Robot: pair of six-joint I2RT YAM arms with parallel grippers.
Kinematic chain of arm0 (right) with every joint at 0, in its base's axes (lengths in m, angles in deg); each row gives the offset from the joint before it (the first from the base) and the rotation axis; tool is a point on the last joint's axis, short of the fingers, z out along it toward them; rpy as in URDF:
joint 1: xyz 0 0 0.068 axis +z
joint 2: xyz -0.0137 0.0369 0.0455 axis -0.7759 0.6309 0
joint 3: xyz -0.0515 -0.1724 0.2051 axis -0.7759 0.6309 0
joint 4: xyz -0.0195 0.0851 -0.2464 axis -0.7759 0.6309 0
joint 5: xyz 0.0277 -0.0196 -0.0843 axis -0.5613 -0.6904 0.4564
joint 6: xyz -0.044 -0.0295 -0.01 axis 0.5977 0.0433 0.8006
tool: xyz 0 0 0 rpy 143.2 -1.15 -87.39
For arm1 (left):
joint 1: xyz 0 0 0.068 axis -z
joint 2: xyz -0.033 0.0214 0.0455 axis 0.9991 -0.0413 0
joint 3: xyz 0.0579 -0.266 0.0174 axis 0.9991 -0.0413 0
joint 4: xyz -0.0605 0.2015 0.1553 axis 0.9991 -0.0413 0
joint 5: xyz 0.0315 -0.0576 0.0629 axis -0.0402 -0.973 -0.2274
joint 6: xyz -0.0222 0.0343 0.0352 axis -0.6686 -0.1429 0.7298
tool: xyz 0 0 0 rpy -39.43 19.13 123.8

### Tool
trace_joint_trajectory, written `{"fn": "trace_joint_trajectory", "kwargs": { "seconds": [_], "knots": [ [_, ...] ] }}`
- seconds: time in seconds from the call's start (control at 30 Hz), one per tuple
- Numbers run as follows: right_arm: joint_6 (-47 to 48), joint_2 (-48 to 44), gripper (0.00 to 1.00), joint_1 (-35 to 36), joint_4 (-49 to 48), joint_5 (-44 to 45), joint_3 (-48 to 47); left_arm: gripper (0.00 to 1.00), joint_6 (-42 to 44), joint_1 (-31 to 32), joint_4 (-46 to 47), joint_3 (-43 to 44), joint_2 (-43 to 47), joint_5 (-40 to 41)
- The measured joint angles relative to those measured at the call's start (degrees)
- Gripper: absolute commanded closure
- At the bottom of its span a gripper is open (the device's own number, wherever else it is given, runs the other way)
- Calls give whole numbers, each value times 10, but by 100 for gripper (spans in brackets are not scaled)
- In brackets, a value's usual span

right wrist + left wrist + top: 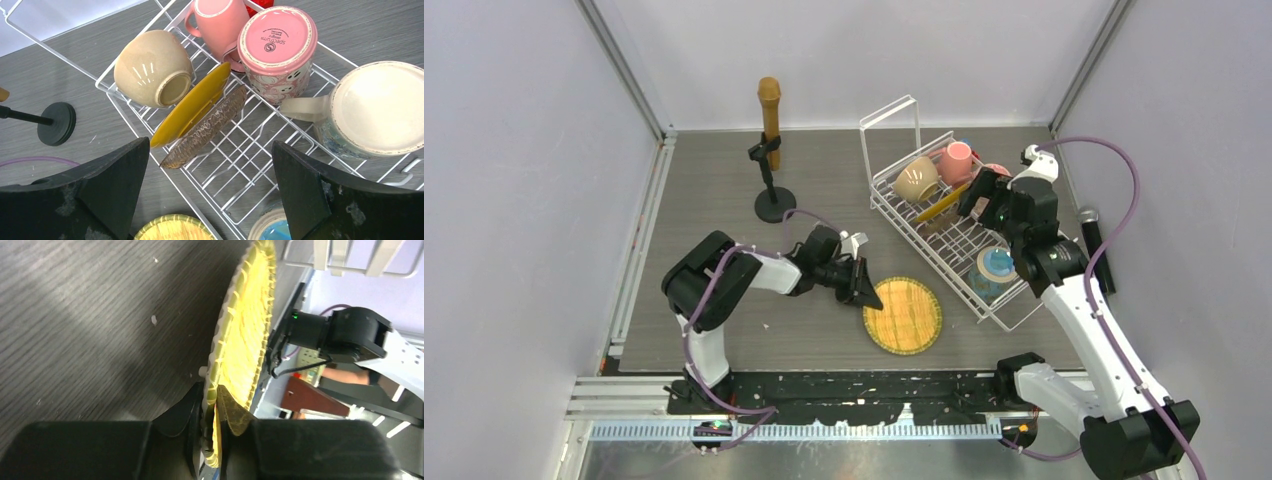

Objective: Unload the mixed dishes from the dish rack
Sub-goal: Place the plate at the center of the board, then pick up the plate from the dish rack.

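The left arm reaches low across the table (724, 200), left gripper (867, 291) clamped on the rim of one yellow patterned plate (903, 316) beside the dish rack (929, 245). The right arm stretches over the rack, right gripper (210, 146) spread wide. Inside are one beige bowl (152, 67), a plain pink mug (215, 22), a patterned pink mug (277, 45), one cream mug (380, 110), and on edge a yellow plate (192, 105) and a brown ribbed plate (207, 127). A blue-lined cup (272, 227) is cut off by the frame.

Yellow plate (903, 315), woven-grid pattern; white rack (959, 262); plain glossy beige bowl (152, 67); pink mug (276, 50), pale printed pattern
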Motion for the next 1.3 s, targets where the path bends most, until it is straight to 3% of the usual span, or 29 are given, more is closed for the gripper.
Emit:
{"fn": "trace_joint_trajectory", "kwargs": {
  "seconds": [0.13, 0.23, 0.3, 0.37, 0.4, 0.7, 0.9, 1.07, 1.3],
  "knots": [
    [3, -4, 0, 0, 0, 4, 0, 66, 58, 16, -83, 36, 7, 30],
    [5, -6, 0, 0, 0, 4, 0, 50, 81, 20, -110, 39, 13, 38],
    [5, -8, 0, 0, 0, 5, 0, 32, 80, 21, -117, 41, 14, 31],
    [6, -10, 0, 0, 0, 6, 0, 7, 81, 21, -121, 45, 22, 27],
    [5, -11, 0, 0, 0, 7, 0, 1, 86, 22, -124, 47, 29, 27],
    [3, -10, 0, 0, 20, 9, -5, 0, 169, 25, -278, 78, 102, 161],
    [-9, 36, 0, 0, 83, 14, -54, 0, 206, 25, -398, 104, 184, 370],
    [-51, 92, 2, 0, 164, 48, -124, 0, 204, 25, -448, 101, 307, 578],
    [-109, 152, 6, 0, 202, 62, -144, 0, 198, 22, -447, 55, 420, 729]
  ]
}}
